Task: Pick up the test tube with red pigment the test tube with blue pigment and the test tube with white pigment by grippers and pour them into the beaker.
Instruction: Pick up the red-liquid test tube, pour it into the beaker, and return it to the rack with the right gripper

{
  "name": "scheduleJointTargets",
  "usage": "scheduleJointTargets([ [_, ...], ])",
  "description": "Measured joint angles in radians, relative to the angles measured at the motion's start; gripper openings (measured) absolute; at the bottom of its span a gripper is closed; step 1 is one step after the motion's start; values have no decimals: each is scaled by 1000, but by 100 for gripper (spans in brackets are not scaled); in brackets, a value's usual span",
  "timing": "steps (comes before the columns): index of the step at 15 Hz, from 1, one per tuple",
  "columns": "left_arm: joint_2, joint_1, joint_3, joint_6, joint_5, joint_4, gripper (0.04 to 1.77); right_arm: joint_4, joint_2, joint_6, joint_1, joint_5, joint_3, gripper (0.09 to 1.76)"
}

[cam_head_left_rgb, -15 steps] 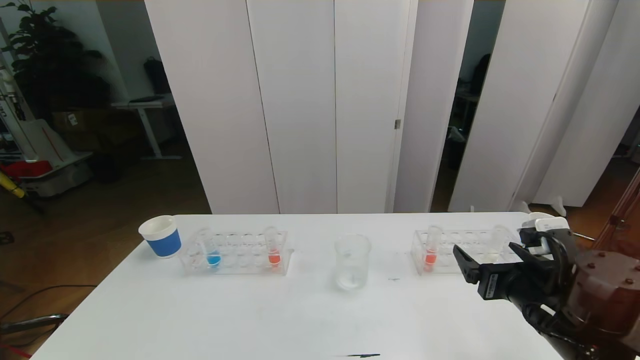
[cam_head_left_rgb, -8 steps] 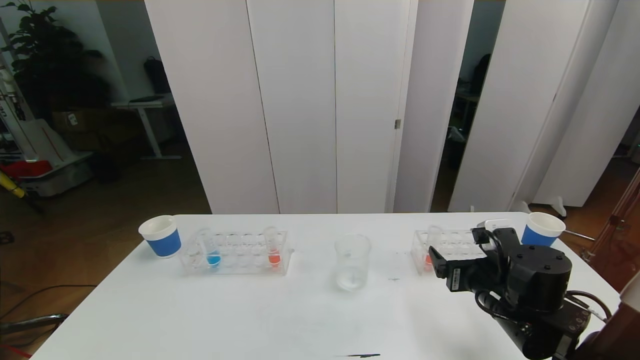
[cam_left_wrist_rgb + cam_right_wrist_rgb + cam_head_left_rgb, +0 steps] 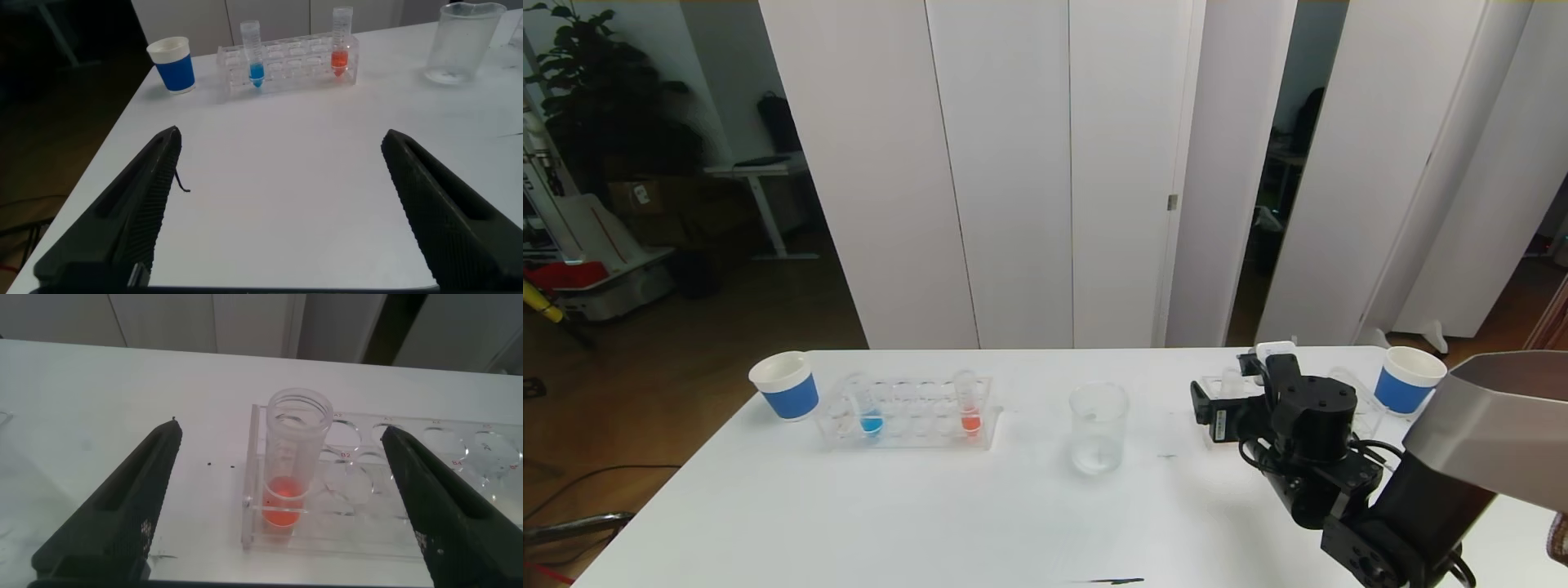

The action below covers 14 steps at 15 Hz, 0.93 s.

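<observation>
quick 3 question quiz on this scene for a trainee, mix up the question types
1. True or false: the right claw is shut on a tube.
2. Multiple choice: in the left rack, the test tube with blue pigment stands nearer to A) the beaker, B) the left paper cup, C) the right rack.
3. Fill in: the tube that the right claw is lined up with holds ____ liquid.

Key
1. False: its fingers are open on either side of the orange-red tube, which is seated in the right rack's end hole.
2. B.
3. Orange-red.

The left claw is open, back from the left rack.
</observation>
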Motion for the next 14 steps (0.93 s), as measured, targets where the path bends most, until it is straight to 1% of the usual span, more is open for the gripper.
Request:
scheduleJointTargets([
  [5, 0, 0, 0, 0, 0, 0, 175, 18, 63, -20, -23, 7, -73, 175],
  [10, 0, 0, 0, 0, 0, 0, 175, 20, 99, -32, -28, 9, -108, 174],
  [11, 0, 0, 0, 0, 0, 0, 175, 20, 103, -33, -30, 9, -113, 162],
  [12, 0, 0, 0, 0, 0, 0, 175, 19, 107, -34, -32, 8, -117, 134],
  [14, 0, 0, 0, 0, 0, 0, 175, 19, 114, -34, -36, 5, -121, 53],
])
